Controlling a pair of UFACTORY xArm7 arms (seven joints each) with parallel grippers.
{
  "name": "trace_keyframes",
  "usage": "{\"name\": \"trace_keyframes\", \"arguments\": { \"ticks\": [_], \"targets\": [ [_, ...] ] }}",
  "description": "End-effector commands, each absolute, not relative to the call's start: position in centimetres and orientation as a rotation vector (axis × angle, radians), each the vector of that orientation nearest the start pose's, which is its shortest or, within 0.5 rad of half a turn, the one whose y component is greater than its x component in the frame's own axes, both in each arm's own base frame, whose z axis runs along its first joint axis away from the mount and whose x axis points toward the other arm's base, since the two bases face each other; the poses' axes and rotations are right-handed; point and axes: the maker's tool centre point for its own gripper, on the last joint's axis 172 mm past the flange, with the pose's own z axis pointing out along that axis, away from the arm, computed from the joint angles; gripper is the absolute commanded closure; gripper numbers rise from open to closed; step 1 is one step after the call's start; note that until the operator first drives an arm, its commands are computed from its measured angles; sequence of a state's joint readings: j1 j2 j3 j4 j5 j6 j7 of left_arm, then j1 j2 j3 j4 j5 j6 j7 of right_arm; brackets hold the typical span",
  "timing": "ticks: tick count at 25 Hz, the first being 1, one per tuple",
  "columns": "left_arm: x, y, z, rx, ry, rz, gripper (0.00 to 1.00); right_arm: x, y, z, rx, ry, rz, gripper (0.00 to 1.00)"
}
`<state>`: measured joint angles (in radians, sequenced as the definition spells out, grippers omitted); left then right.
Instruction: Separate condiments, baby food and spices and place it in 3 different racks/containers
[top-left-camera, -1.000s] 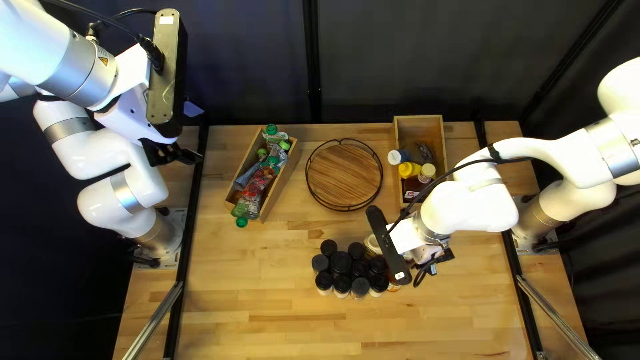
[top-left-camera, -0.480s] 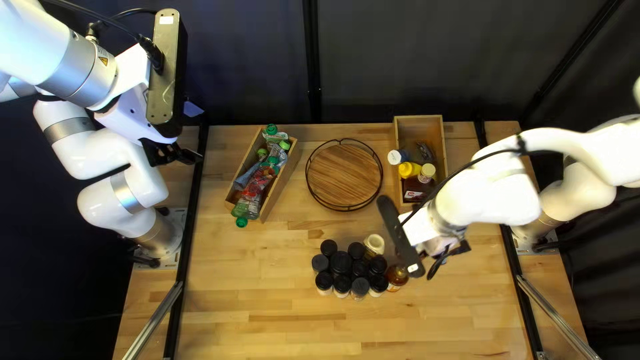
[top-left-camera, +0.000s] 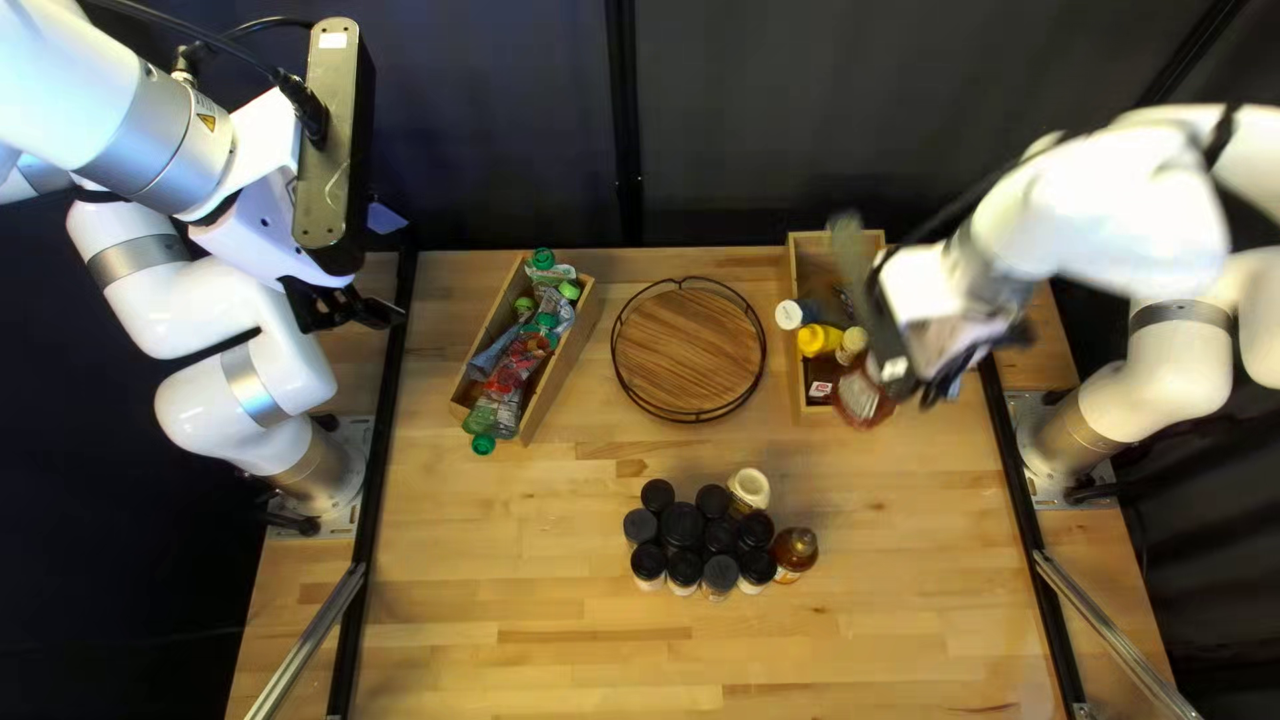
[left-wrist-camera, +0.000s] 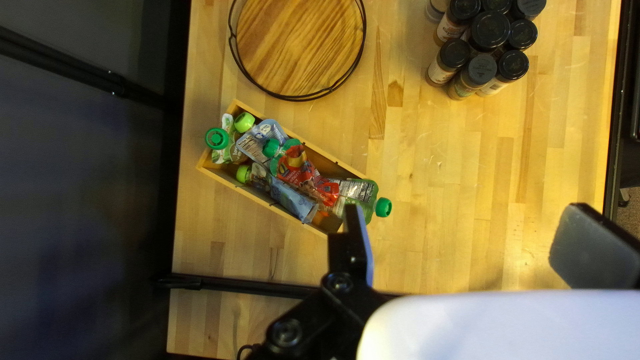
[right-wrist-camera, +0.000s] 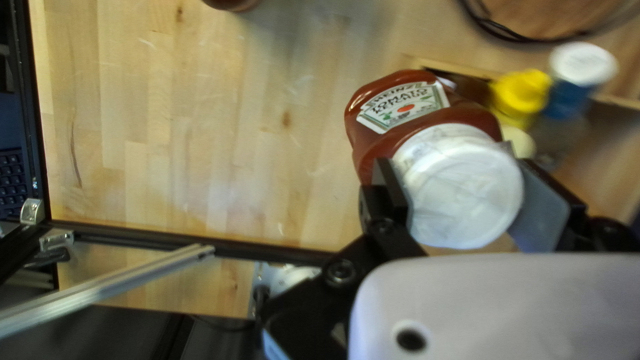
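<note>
At the right of the top left view, over the near right corner of a wooden box (top-left-camera: 795, 387), is a red bottle (top-left-camera: 862, 400) with a pale label; I cannot tell whether bottle and box touch. My right gripper (top-left-camera: 902, 379) pinches it by the white cap (right-wrist-camera: 463, 190), one finger pressed to each side (the cap faces the wrist camera). Within that box stand a white-capped blue bottle (top-left-camera: 788, 315), a yellow-topped bottle (top-left-camera: 818, 342) and a cream-lidded jar (top-left-camera: 852, 342). Nearer the table's near edge is a tight cluster of black-lidded jars (top-left-camera: 682, 527), with a pale-lidded jar (top-left-camera: 750, 490) at its far side and an amber bottle (top-left-camera: 796, 548) at its right. Between the two boxes lies a round wooden tray (top-left-camera: 687, 355) with a black wire rim. Left of it, a slanted wooden box (top-left-camera: 564, 367) holds pouches (top-left-camera: 516, 363) with green caps, one reaching past its near end. Off by the table's left edge, my left gripper (top-left-camera: 382, 267) has its fingers spread wide, nothing between them.
</note>
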<state>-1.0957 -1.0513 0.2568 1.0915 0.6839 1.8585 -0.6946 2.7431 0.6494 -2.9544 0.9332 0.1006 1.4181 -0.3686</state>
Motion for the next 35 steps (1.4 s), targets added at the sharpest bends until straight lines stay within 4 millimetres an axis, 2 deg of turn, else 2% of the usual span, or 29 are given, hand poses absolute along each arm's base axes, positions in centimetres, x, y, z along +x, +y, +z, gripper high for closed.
{"name": "trace_keyframes", "arguments": {
  "ticks": [1, 3, 6, 35],
  "targets": [
    [26.5, 1.8, 47.7, -2.958, -0.059, -0.676, 0.0, 31.5, -9.8, 37.2, -3.212, -0.1, -0.22, 1.0],
    [26.5, 1.8, 47.7, -2.958, -0.059, -0.676, 0.0, 31.0, -12.9, 36.9, -3.221, -0.061, -0.204, 1.0],
    [26.5, 1.8, 47.7, -2.958, -0.059, -0.676, 0.0, 30.7, -15.7, 35.9, -3.223, -0.022, -0.186, 1.0],
    [26.5, 1.8, 47.7, -2.958, -0.059, -0.676, 0.0, 30.7, -15.7, 35.9, -3.223, -0.022, -0.186, 1.0]
  ]
}}
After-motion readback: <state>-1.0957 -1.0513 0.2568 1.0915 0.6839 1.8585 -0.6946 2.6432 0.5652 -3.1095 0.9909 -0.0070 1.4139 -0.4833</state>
